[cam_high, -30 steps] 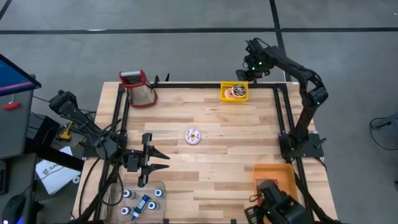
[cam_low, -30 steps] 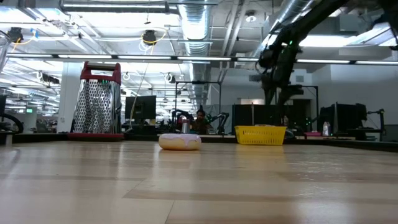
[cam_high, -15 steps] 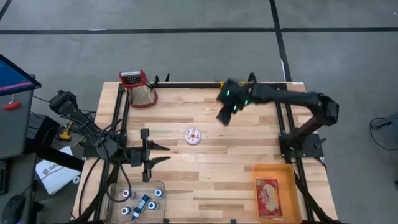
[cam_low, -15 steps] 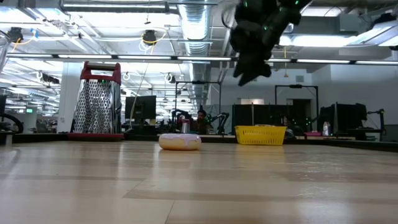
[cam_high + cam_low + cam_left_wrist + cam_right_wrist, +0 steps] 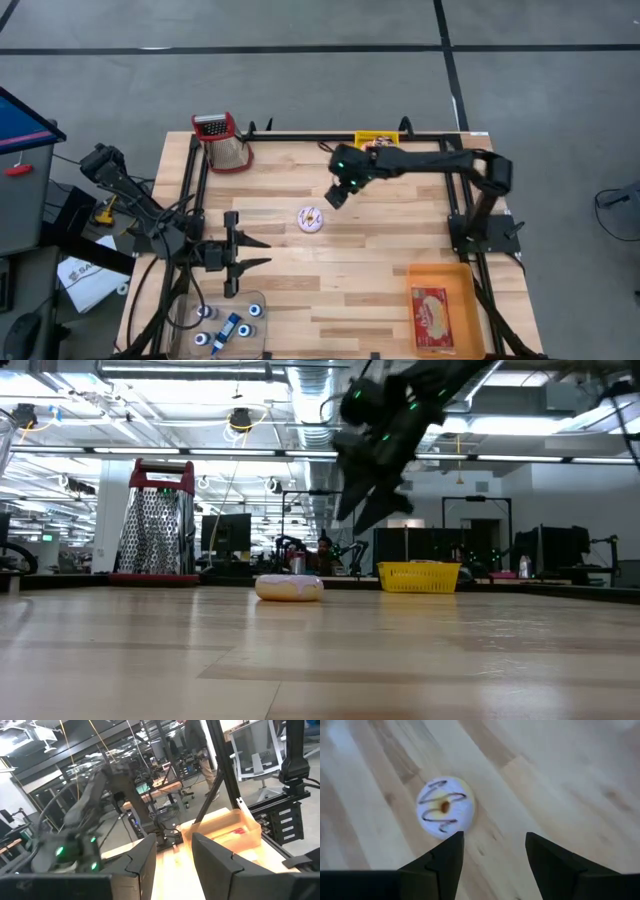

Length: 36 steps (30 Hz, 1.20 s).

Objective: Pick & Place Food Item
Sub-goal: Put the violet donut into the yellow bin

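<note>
right hand [image 5: 337,194] moved nearer, donut [image 5: 311,219] flat

Probably a lab: exposed ducts [image 5: 315,400], workstations.

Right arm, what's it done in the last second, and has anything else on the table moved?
The right gripper swung from above the yellow basket at the far edge out toward the table's middle, now open and empty, close beside the donut. The donut, grater and left gripper stayed put.
</note>
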{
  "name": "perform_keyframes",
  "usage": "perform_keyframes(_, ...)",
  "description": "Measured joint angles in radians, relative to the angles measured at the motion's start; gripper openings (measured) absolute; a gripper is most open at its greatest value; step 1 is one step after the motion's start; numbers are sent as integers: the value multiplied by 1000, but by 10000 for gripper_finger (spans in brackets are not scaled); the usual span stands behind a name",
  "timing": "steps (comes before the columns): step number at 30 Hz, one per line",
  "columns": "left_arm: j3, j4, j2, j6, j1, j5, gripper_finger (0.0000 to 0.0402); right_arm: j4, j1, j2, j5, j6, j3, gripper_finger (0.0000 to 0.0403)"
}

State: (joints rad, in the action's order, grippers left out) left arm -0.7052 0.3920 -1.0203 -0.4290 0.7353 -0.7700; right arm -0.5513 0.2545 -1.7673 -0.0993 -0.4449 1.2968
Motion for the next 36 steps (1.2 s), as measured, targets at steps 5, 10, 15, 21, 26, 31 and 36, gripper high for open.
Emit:
perform_keyframes(5, 0, -3, 0, -18, -2, 0, 120, -88, 72, -161, -118, -9, 138, 209)
perform_keyframes(10, 0, -11, 0, -38, -2, 0, 120, -221, 54, -315, -100, 55, 336, 207)
perform_keyframes(15, 0, -17, 0, -41, 1, 0, 120, -319, 18, -416, -42, 78, 473, 211)
perform_keyframes(21, 0, -57, 2, -39, 6, -65, 120, -331, -27, -438, -33, 79, 500, 224)
perform_keyframes(26, 0, -57, 11, -38, 12, -96, 120, -331, -44, -444, -7, 79, 499, 236)
perform_keyframes(31, 0, -56, 13, -38, 17, -97, 120, -317, -60, -447, 13, 79, 497, 240)
perform_keyframes(36, 0, -56, 14, -37, 19, -97, 120, -316, -57, -446, 22, 74, 497, 240)
